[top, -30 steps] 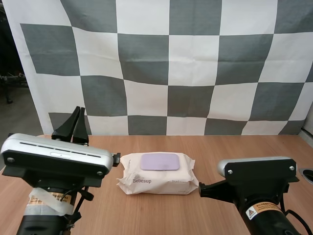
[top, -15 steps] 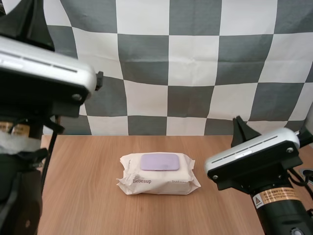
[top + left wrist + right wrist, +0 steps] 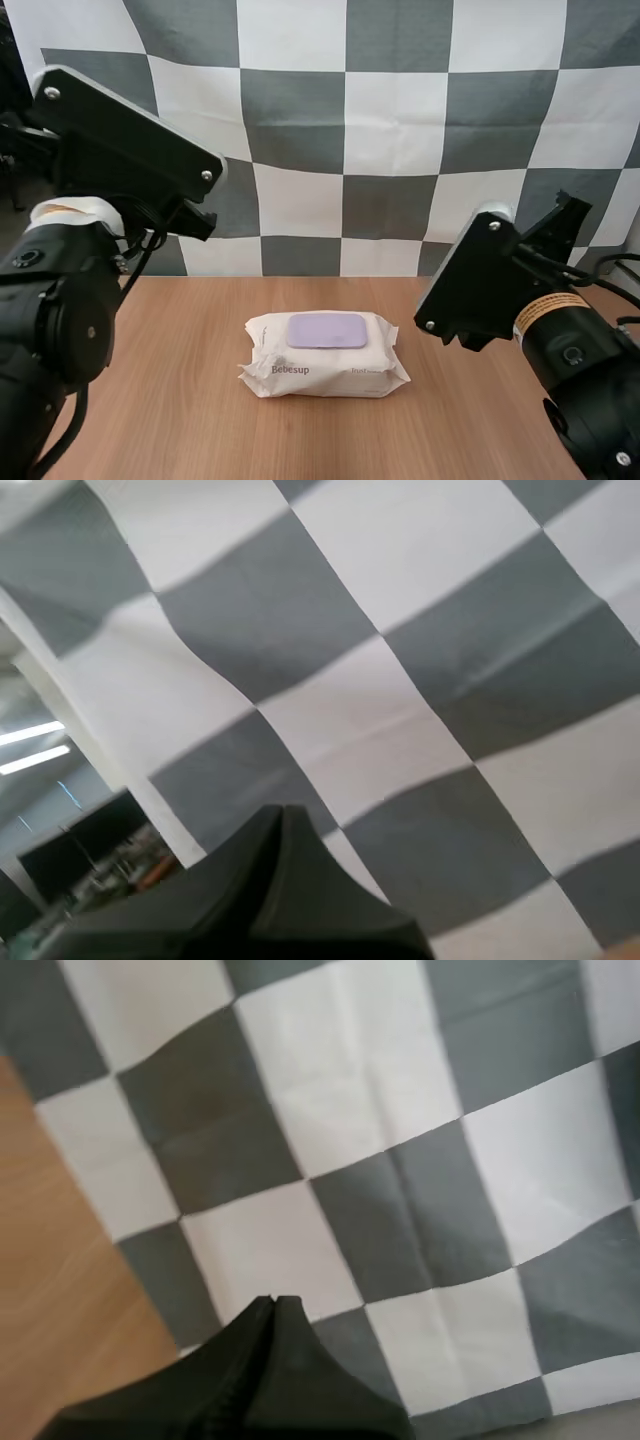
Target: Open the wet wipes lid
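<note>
A cream pack of wet wipes [image 3: 325,358] lies flat in the middle of the wooden table [image 3: 190,400]. Its lilac lid [image 3: 327,330] sits on top and lies flat and closed. My left arm [image 3: 110,160] is raised high at the pack's left, and my right arm [image 3: 495,285] is raised at its right; both are well clear of the pack. In the left wrist view my left gripper [image 3: 281,812] is one dark wedge, shut on nothing. My right gripper [image 3: 273,1302] looks the same in the right wrist view, shut and empty, with a strip of table beside it.
Bare table surface surrounds the pack on every side. My right arm hides the round hole in the table at the far right edge.
Both arms have lifted from low over the table to a raised pose, their wrists tilting upward. The pack and its lid have not moved.
</note>
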`<action>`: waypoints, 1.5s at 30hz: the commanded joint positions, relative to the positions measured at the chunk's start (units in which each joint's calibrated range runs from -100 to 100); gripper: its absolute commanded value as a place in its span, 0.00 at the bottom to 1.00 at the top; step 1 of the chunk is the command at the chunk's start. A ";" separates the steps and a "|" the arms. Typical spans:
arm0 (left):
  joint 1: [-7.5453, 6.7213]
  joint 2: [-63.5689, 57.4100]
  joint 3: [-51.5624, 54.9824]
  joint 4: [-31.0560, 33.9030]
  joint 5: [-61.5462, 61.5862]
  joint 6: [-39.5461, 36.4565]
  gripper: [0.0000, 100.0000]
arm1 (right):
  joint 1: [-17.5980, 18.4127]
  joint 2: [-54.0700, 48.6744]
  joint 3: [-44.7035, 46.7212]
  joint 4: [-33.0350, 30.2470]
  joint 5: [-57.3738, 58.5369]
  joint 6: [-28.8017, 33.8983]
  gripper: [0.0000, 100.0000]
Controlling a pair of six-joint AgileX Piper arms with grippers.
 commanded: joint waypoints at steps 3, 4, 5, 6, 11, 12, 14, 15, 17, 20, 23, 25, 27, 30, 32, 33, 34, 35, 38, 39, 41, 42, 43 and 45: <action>0.01 5.95 -0.01 -1.39 53.59 -0.46 0.00 | 0.04 4.87 -0.04 2.70 13.10 0.70 0.00; 0.01 6.68 -0.01 -2.48 55.04 -0.23 0.00 | 0.04 4.87 -0.04 3.54 11.39 0.70 0.00; 0.01 7.59 -0.01 -4.01 56.46 0.21 0.00 | 0.04 4.87 -0.04 3.96 9.27 0.70 0.00; 0.01 8.47 -0.01 -5.89 57.63 0.58 0.00 | 0.16 4.87 -0.04 4.11 7.80 0.70 0.00; 0.01 14.14 -0.01 -15.09 62.57 4.72 0.00 | 2.54 6.75 -0.04 4.11 7.48 -1.02 0.00; 0.01 15.15 -0.01 -16.01 63.80 5.60 0.00 | 3.31 7.67 -0.04 4.11 8.93 -1.87 0.00; 0.01 17.28 -0.01 -16.11 67.08 7.41 0.00 | 4.86 9.85 -0.04 4.11 12.67 -3.73 0.00; 0.01 18.31 -0.01 -15.61 68.80 7.85 0.00 | 5.73 11.20 -0.04 4.11 14.44 -3.93 0.00; 0.11 19.90 -0.01 -15.00 71.07 8.69 0.00 | 7.35 13.72 -0.04 4.11 15.88 -3.93 0.00; 1.22 21.44 -0.01 -15.34 71.59 9.98 0.00 | 9.19 16.45 -0.04 4.40 16.08 -3.35 0.00; 3.50 22.76 -0.01 -17.46 69.54 14.88 0.00 | 10.16 18.25 -0.04 6.01 16.08 -3.35 0.00; 5.75 24.62 -0.01 -21.50 69.53 19.84 0.00 | 10.21 18.89 -0.04 7.04 15.49 -3.35 0.00; 8.44 26.91 -0.01 -27.52 69.53 26.57 0.00 | 10.21 19.04 -0.33 7.87 14.79 -3.10 0.00; 12.36 31.83 -0.01 -36.76 76.19 38.23 0.00 | 10.21 18.91 -1.11 10.14 15.29 -2.96 0.00; 14.48 34.85 -0.01 -41.67 81.88 43.69 0.00 | 10.21 18.91 -1.87 11.47 17.23 -2.96 0.00; 15.36 36.18 -0.01 -43.26 83.87 45.63 0.00 | 10.21 18.91 -1.87 11.70 17.24 -2.96 0.00; 16.04 37.26 -0.01 -44.40 84.83 46.86 0.00 | 10.21 18.91 -1.87 11.82 17.22 -2.96 0.00; 16.39 38.04 -0.01 -45.03 85.01 47.89 0.00 | 10.21 18.91 -1.87 11.81 16.64 -2.96 0.00; 16.51 39.55 -0.01 -46.41 83.06 48.42 0.00 | 10.21 18.91 -1.87 11.81 15.03 -2.96 0.00; 16.51 39.88 -0.01 -47.14 82.63 49.01 0.00 | 10.21 18.91 -1.87 11.81 14.69 -3.05 0.00; 16.51 40.77 -0.01 -48.66 82.62 51.79 0.00 | 10.21 18.91 -1.87 11.81 13.58 -3.05 0.00; 16.51 41.19 -0.01 -49.77 83.66 52.17 0.00 | 10.21 18.91 -1.87 11.81 13.13 -3.05 0.00; 16.51 41.54 -0.01 -50.09 84.00 52.17 0.02 | 10.21 18.91 -1.87 11.81 12.69 -3.05 0.00; 16.51 42.71 0.11 -50.52 85.01 52.38 0.14 | 10.21 18.91 -1.87 11.81 12.26 -3.05 0.00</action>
